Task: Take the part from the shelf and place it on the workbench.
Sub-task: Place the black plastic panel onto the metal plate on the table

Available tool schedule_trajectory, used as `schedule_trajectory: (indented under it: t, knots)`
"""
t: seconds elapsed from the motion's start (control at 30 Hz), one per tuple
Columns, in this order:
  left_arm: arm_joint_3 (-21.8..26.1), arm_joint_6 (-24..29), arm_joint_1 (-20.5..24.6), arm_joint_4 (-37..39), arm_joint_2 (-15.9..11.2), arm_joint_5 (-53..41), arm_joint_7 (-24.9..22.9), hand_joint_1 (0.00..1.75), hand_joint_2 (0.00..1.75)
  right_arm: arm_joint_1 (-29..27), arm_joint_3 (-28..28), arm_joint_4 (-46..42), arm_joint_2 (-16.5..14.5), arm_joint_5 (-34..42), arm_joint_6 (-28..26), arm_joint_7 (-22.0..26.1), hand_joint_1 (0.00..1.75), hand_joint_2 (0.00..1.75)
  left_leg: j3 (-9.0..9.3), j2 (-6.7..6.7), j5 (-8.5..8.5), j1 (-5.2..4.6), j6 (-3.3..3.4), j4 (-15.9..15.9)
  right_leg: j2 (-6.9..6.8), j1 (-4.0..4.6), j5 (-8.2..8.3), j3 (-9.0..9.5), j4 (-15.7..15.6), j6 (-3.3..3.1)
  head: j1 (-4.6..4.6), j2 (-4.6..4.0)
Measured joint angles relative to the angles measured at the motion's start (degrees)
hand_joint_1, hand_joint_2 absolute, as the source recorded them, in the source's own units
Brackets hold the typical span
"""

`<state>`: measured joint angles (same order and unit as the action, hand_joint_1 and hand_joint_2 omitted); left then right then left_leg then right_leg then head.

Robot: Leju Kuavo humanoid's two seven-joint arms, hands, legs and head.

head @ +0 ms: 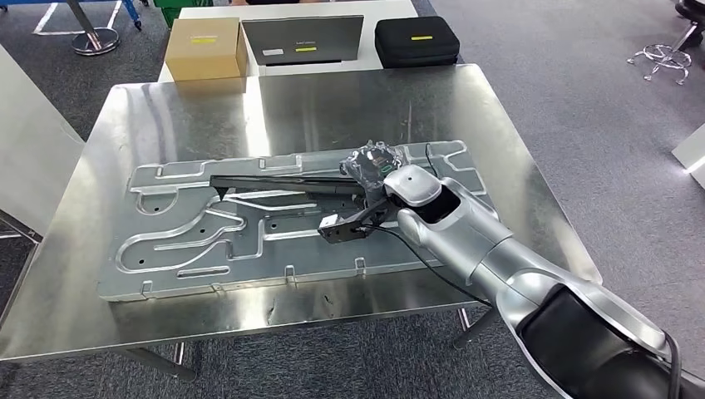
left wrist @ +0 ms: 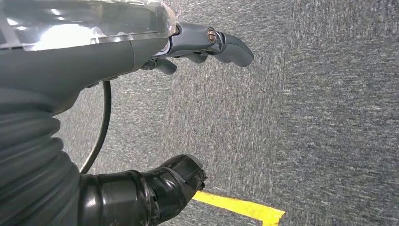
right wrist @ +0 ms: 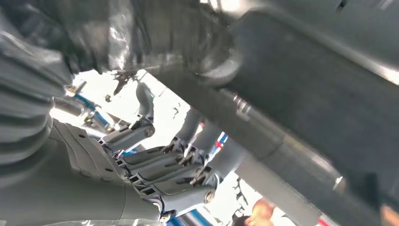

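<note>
Right hand [head: 372, 163] fingers curled around a long dark matte bar part [head: 283, 182], lying across a ribbed stamped metal panel [head: 191, 241] under the hand, shiny steel surface [head: 332, 100], left hand [left wrist: 207, 44] hanging empty, fingers loose, above grey carpet [left wrist: 329, 117]

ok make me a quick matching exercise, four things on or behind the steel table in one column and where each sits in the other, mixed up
Things:
1. tan cardboard box
2. black zipped case
3. grey flat panel with a yellow label
4. long dark metal part

Places:
A. far right of the back row
B. lying on the large stamped silver plate, under the right hand
C. far left of the back row
D. middle of the back row

Pairs: 1-C, 2-A, 3-D, 4-B
</note>
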<state>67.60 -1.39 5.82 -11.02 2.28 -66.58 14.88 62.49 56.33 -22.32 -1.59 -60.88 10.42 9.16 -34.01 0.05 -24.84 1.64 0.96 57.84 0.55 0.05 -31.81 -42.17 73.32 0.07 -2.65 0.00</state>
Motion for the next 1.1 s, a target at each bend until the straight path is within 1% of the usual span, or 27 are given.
schedule_trajectory:
  t: [0.03, 0.07, 0.1, 0.13, 0.17, 0.2, 0.23, 0.27, 0.33, 0.37, 0.4, 0.43, 0.5, 0.53, 0.57, 0.6, 0.67, 0.7, 0.73, 0.83, 0.87, 0.9, 0.93, 1.0, 1.03, 1.07, 1.1]
  knots:
    - [0.0, 0.02, 0.0, 0.0, 0.02, 0.01, -0.05, 0.0, 1.75, -0.59, -0.05, 0.07, 0.17, 0.04, -0.07, 0.07, 0.0, 0.0, 0.01, -0.02, -0.05, 0.0, 0.02, 0.05, -0.06, -0.18, -0.19, -1.01, 1.81, 0.13, 0.0, 0.0]
    - [0.0, 0.03, 0.0, 0.0, 0.04, 0.01, -0.08, 0.0, 1.75, -1.05, -0.06, 0.11, 0.31, 0.05, -0.09, 0.1, 0.0, 0.0, 0.03, -0.06, -0.11, 0.0, -0.01, 0.12, -0.13, -0.32, 0.74, -0.92, 1.34, 0.17, 0.01, 0.0]
    - [0.0, 0.04, 0.0, 0.0, 0.07, 0.01, -0.09, 0.0, 1.75, -1.33, -0.09, 0.15, 0.44, 0.07, -0.1, 0.1, 0.0, 0.0, 0.07, -0.11, -0.2, 0.01, -0.08, 0.2, -0.2, -0.42, 2.55, 0.29, -1.36, 0.11, 0.01, 0.0]
    - [0.0, 0.04, -0.01, 0.0, 0.11, 0.01, -0.09, 0.0, 1.75, -1.42, -0.15, 0.16, 0.54, 0.08, -0.11, 0.1, 0.0, 0.0, 0.13, -0.16, -0.32, 0.01, -0.2, 0.29, -0.3, -0.44, 4.64, 2.28, -5.52, -0.07, 0.01, 0.0]
    - [0.0, 0.04, -0.01, 0.0, 0.16, 0.01, -0.09, 0.0, 1.75, -1.39, -0.22, 0.16, 0.63, 0.09, -0.14, 0.1, 0.0, 0.0, 0.15, -0.18, -0.45, -0.07, -0.39, 0.37, -0.38, -0.3, 6.12, 4.18, -9.44, -0.29, -0.01, 0.0]
    - [0.0, 0.04, -0.01, 0.0, 0.21, 0.01, -0.09, 0.0, 1.75, -1.34, -0.31, 0.16, 0.71, 0.09, -0.17, 0.1, 0.0, 0.0, 0.16, -0.19, -0.55, -0.15, -0.65, 0.41, -0.41, -0.13, 7.01, 5.6, -12.31, -0.53, -0.01, 0.0]
    - [0.0, 0.04, -0.01, 0.0, 0.25, 0.01, -0.09, 0.0, 1.75, -1.32, -0.38, 0.16, 0.75, 0.09, -0.21, 0.1, 0.0, 0.0, 0.19, -0.18, -0.61, -0.22, -0.95, 0.39, -0.42, 0.07, 7.27, 6.35, -13.81, -0.74, -0.03, 0.0]
    - [0.0, 0.04, 0.0, 0.0, 0.29, 0.01, -0.09, 0.0, 1.31, -1.33, -0.41, 0.16, 0.78, 0.09, -0.22, 0.1, 0.0, 0.0, 0.22, -0.16, -0.63, -0.27, -1.27, 0.31, -0.38, 0.28, 7.13, 6.5, -14.1, -0.89, -0.03, 0.0]
    - [0.0, 0.04, 0.01, 0.0, 0.33, 0.07, -0.08, 0.0, 0.44, -1.37, -0.45, 0.15, 0.87, 0.09, -0.21, 0.1, 0.0, 0.0, 0.37, -0.1, -0.78, -0.13, -1.96, 0.22, -0.27, 0.18, 7.39, 6.77, -14.61, -1.46, -0.03, 0.0]
    - [0.0, 0.04, 0.0, 0.0, 0.34, 0.14, -0.07, 0.0, 0.0, -1.36, -0.49, 0.15, 0.91, 0.09, -0.21, 0.1, 0.0, 0.0, 0.12, -0.08, -1.43, -0.07, -2.19, 0.97, -0.25, 0.05, 7.54, 7.0, -14.99, -1.85, -0.02, 0.0]
    - [0.0, 0.04, 0.0, 0.0, 0.34, 0.23, -0.07, 0.0, 0.0, -1.35, -0.53, 0.14, 0.95, 0.09, -0.22, 0.11, 0.0, 0.0, -0.61, -0.08, -2.62, -0.03, -2.39, 2.75, -0.26, -0.11, 7.71, 7.22, -15.36, -2.24, -0.03, 0.0]
    - [0.0, 0.04, -0.02, 0.0, 0.3, 0.32, -0.07, 0.0, 0.0, -1.41, -0.57, 0.14, 0.95, 0.08, -0.23, 0.12, 0.0, 0.0, -1.94, -0.09, -4.3, 0.0, -2.48, 5.7, -0.28, -0.16, 7.78, 7.39, -15.57, -2.49, -0.03, 0.0]
    - [0.01, 0.04, -0.12, 0.0, 0.23, 0.46, -0.07, 0.0, 0.0, -1.74, -0.61, 0.15, 0.98, 0.07, -0.23, 0.15, 0.0, 0.0, -5.58, -0.11, -7.63, -0.03, -2.69, 13.24, -0.27, -0.01, 7.73, 7.42, -15.62, -2.79, -0.05, 0.0]
    - [0.02, 0.04, -0.2, 0.0, 0.21, 0.52, -0.07, 0.0, 0.0, -1.97, -0.61, 0.15, 1.01, 0.06, -0.23, 0.16, 0.0, 0.0, -6.86, -0.1, -8.2, -0.02, -2.79, 15.68, -0.25, 0.07, 7.68, 7.42, -15.56, -2.84, -0.06, 0.0]
    - [0.03, 0.04, -0.27, 0.0, 0.21, 0.56, -0.06, 0.0, 0.0, -2.16, -0.61, 0.16, 1.04, 0.05, -0.23, 0.16, 0.0, 0.0, -7.19, -0.1, -7.67, -0.02, -2.83, 16.08, -0.22, 0.12, 7.6, 7.42, -15.46, -2.85, -0.06, 0.0]
    - [0.04, 0.04, -0.3, 0.0, 0.2, 0.6, -0.04, 0.0, 0.0, -2.25, -0.62, 0.16, 1.07, 0.04, -0.23, 0.16, 0.0, 0.0, -6.36, -0.09, -6.07, -0.01, -2.82, 14.11, -0.17, 0.14, 7.48, 7.44, -15.29, -2.8, -0.06, 0.0]
    - [0.06, 0.0, -0.29, 0.0, 0.17, 0.62, 0.07, 0.0, 0.0, -2.23, -0.69, 0.16, 1.11, -0.02, -0.22, 0.16, 0.0, 0.0, -2.67, -0.1, -2.28, -0.05, -2.64, 6.47, -0.07, 0.16, 7.08, 7.44, -14.75, -2.48, -0.05, 0.0]
    - [0.07, -0.07, -0.26, 0.0, 0.16, 0.62, 0.16, 0.0, 0.0, -2.19, -0.77, 0.16, 1.15, -0.07, -0.2, 0.15, 0.0, 0.0, -1.17, -0.16, -1.2, -0.14, -2.42, 3.35, -0.01, 0.24, 6.87, 7.36, -14.45, -2.24, -0.04, 0.0]
    - [0.07, -0.16, -0.24, 0.0, 0.17, 0.62, 0.25, 0.0, 0.0, -2.15, -0.86, 0.16, 1.2, -0.12, -0.17, 0.15, 0.0, 0.0, -0.3, -0.21, -0.78, -0.25, -2.2, 1.51, 0.03, 0.34, 6.75, 7.25, -14.23, -1.98, -0.03, 0.0]
    - [0.07, -0.45, -0.25, 0.0, 0.21, 0.62, 0.41, 0.0, 0.0, -2.08, -1.02, 0.17, 1.38, -0.29, -0.08, 0.15, 0.0, 0.0, -0.09, -0.24, -0.55, -0.35, -1.34, 0.81, 0.14, 0.45, 6.8, 7.08, -14.09, -1.25, -0.02, 0.0]
    - [0.07, -0.54, -0.23, 0.0, 0.22, 0.62, 0.42, 0.0, 0.0, -2.02, -1.03, 0.18, 1.5, -0.43, 0.01, 0.15, 0.0, 0.0, -0.06, -0.16, -0.28, -0.28, -0.96, 0.66, 0.14, 0.38, 6.34, 6.92, -13.65, -0.97, -0.02, 0.0]
    - [0.07, -0.63, -0.19, 0.0, 0.22, 0.62, 0.39, 0.0, 0.0, -1.87, -1.04, 0.19, 1.67, -0.64, 0.14, 0.15, 0.0, 0.0, -0.07, -0.08, 0.0, -0.21, -0.57, 0.5, 0.11, 0.3, 5.27, 6.41, -12.34, -0.65, 0.0, 0.0]
    - [0.07, -0.71, -0.17, 0.0, 0.23, 0.62, 0.38, 0.0, 0.0, -1.64, -1.05, 0.21, 1.86, -0.89, 0.35, 0.14, 0.0, 0.0, -0.14, 0.0, 0.19, -0.17, -0.28, 0.35, 0.07, 0.18, 3.49, 5.38, -9.84, -0.39, 0.02, 0.0]
    - [0.07, -0.89, -0.2, 0.0, 0.23, 0.64, 0.35, 0.0, 0.0, -1.05, -1.04, 0.23, 2.23, -1.39, 0.96, 0.13, 0.0, 0.0, -0.47, 0.1, 0.38, -0.32, 0.0, 0.41, -0.06, -0.02, -0.54, 2.29, -2.33, 0.05, 0.04, 0.0]
    - [0.08, -0.99, -0.23, 0.0, 0.23, 0.68, 0.35, 0.0, 0.0, -0.79, -1.04, 0.25, 2.37, -1.64, 1.3, 0.13, 0.0, 0.0, -0.64, 0.15, 0.44, -0.37, 0.09, 0.46, -0.09, -0.11, -1.81, 0.94, 0.96, 0.18, 0.05, 0.0]
    - [0.09, -1.12, -0.26, 0.0, 0.23, 0.75, 0.35, 0.0, 0.0, -0.5, -1.03, 0.26, 2.53, -1.9, 1.64, 0.14, 0.0, 0.0, -0.78, 0.16, 0.5, -0.4, 0.15, 0.52, -0.13, -0.18, -1.98, 0.48, 2.45, 0.22, 0.04, 0.0]
    - [0.11, -1.24, -0.28, 0.0, 0.23, 0.84, 0.35, 0.0, 0.0, -0.11, -1.03, 0.26, 2.65, -2.17, 1.89, 0.14, 0.0, 0.0, -0.88, 0.17, 0.55, -0.41, 0.17, 0.59, -0.16, -0.23, -1.09, 1.13, 1.67, 0.17, 0.05, 0.0]
